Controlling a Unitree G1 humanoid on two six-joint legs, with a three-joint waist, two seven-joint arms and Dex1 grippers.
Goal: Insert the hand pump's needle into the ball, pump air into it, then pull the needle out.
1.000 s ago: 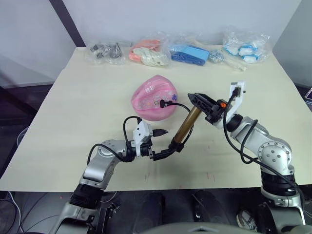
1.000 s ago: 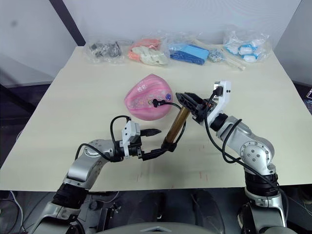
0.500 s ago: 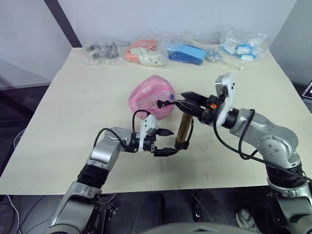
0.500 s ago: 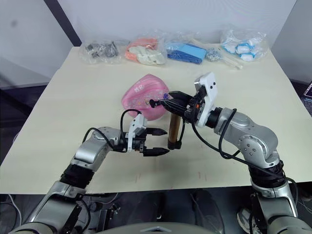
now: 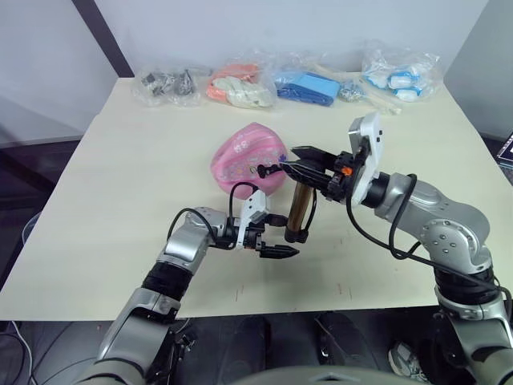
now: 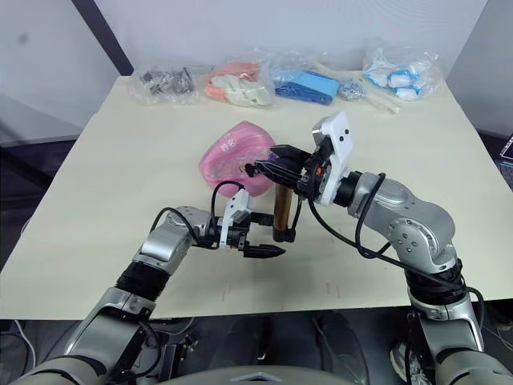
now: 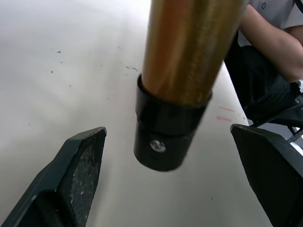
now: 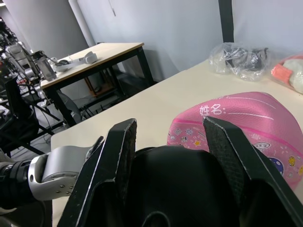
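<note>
Left gripper (image 5: 275, 234): my nearest part; its two black fingers are spread wide, lying on either side of the pump's lower end cap without touching it, as the left wrist view shows.
Left fingers (image 7: 78, 168): flat dark pads held well above the table, with a clear gap to the cap on both sides.
Hand pump (image 5: 304, 205): gold-bronze barrel standing close to upright, its lower black cap hanging in the air above the table, between my two arms.
Right gripper (image 5: 305, 163): my fingers are pinched on the pump's black top end; in the right wrist view that black part fills the space between the two pads.
Hose (image 5: 276, 168): thin black line running from the pump's lower end to the side of the ball.
Ball (image 5: 248, 157): pink, saggy and dented, with small prints; resting on the table just beyond the pump.
Table (image 5: 120, 200): pale top.
Bags (image 5: 309, 85): clear packets in a row along the far edge.
</note>
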